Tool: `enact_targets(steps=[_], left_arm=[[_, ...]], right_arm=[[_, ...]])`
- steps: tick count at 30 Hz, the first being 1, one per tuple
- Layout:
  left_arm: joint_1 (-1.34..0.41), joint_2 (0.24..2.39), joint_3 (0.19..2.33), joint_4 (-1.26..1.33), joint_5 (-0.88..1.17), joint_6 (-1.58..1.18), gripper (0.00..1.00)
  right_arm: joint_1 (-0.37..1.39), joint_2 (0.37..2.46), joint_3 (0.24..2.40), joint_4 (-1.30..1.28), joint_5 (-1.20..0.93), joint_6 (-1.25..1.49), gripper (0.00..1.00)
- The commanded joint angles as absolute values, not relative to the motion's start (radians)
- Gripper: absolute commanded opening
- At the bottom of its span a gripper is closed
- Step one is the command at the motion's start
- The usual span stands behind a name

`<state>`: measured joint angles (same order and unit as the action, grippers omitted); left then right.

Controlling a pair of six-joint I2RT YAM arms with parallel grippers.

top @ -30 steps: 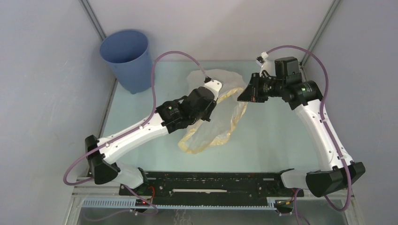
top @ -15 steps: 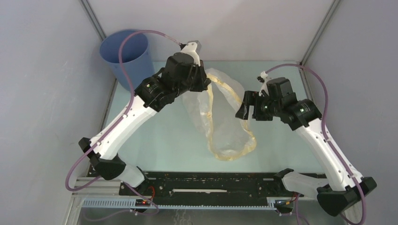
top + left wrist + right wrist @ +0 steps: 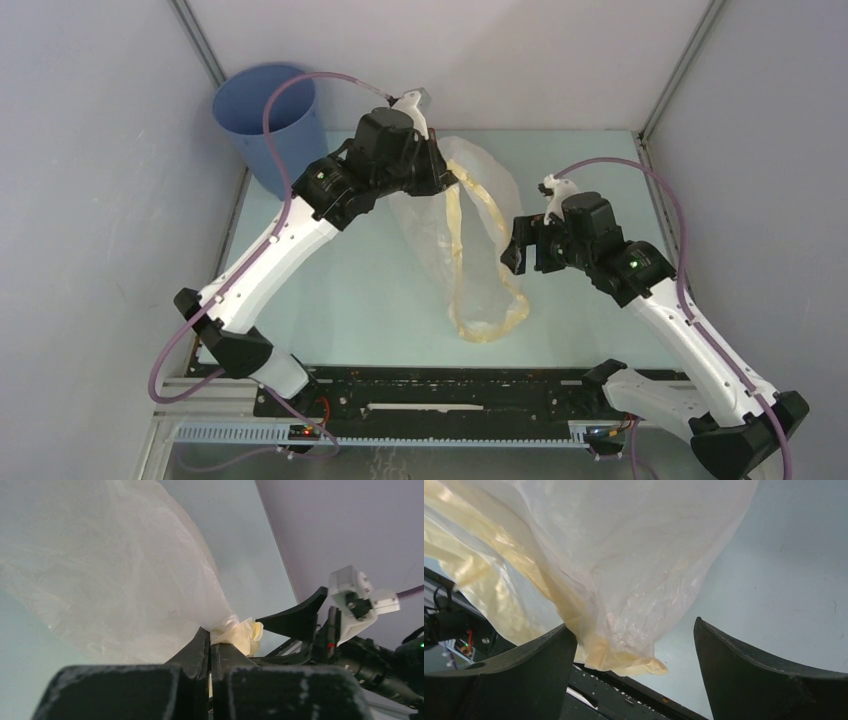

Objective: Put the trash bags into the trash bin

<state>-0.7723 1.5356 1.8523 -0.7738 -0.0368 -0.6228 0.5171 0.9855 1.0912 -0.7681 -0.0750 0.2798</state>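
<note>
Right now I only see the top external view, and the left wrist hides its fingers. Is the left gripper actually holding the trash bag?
Observer: Yes, the left wrist view shows the left gripper shut on the bunched yellow rim of the trash bag.
Operator: Is the right gripper holding anything?
Observer: No, its wrist view shows the right gripper open, the bag hanging in view between its fingers.
Operator: Touching either finger?
Observer: It seems to rest against the finger on that picture's left; the other stands clear.
</note>
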Motion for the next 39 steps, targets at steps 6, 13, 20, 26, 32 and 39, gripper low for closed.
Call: enact_targets(steps=[6, 13, 20, 26, 32, 39], left_arm=[[-0.753, 1.512, 1.888, -0.722, 0.100, -0.705, 0.00], [-0.752, 1.563, 1.898, -0.677, 0.155, -0.870, 0.00], [-0.752, 1.567, 1.899, -0.675, 0.097, -0.993, 0.00], [-0.752, 1.551, 1.867, -0.601, 0.086, -1.072, 0.00], [-0.750, 1.557, 1.860, -0.583, 0.101, -1.098, 0.00], [-0.684, 1.528, 1.844, -0.580, 0.180, -0.978, 0.41]], right_arm=[[0.581, 0.923, 1.060, -0.504, -0.227, 0.264, 0.98], [0.736, 0.959, 1.030, -0.264, -0.045, 0.329, 1.00], [0.890, 1.022, 1.032, -0.254, 0.284, 0.279, 1.00], [0.952, 1.115, 1.034, -0.296, 0.572, 0.269, 1.00], [0.986, 1.130, 1.034, -0.259, 0.642, 0.234, 0.96], [0.958, 1.071, 1.027, -0.283, 0.517, 0.237, 0.04]])
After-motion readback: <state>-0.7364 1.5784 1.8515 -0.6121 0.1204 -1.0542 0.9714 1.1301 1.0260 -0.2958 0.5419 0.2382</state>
